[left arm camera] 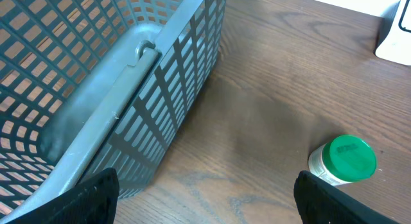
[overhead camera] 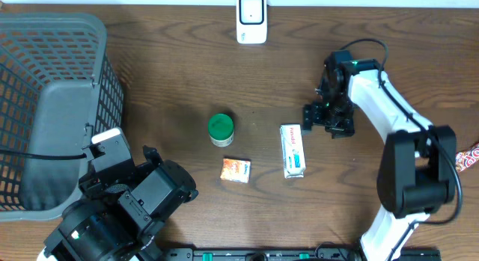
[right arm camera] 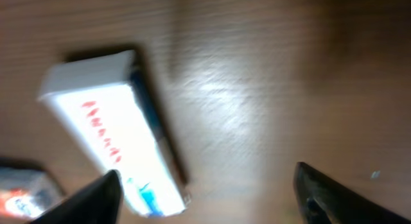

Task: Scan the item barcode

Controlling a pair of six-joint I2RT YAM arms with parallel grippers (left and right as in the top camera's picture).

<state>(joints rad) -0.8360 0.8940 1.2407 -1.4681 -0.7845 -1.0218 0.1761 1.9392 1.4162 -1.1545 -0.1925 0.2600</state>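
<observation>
The brown wooden table (overhead camera: 187, 81) is taking up the whole scene. On its left end a big grey mesh basket (overhead camera: 52, 104) is sitting, its wall filling the left side of the left wrist view.

The left arm (overhead camera: 120, 209) is holding still above the near left corner, just beside the basket. The left gripper (left arm camera: 209, 201) is holding its fingers spread wide with only bare wood between them, and it is pointing toward the middle of the table.

The right arm (overhead camera: 389, 119) is reaching in from the near edge, at the right. The right gripper (overhead camera: 327, 120) is hovering with its fingers spread apart and nothing between them, near the top end of the box but apart from it.

A white scanner unit (overhead camera: 251, 19) is standing at the far edge of the table, well apart from both grippers.

The long white box (overhead camera: 293, 150), with red lettering on its face, is lying flat on the wood just left of the right gripper. The right wrist view is blurring it, so I cannot tell which side is carrying a barcode.

A small jar with a green lid (overhead camera: 221, 129) is standing upright near the middle of the table. A little orange packet (overhead camera: 236, 170) is lying flat between the jar and the box, nearer the front edge.
</observation>
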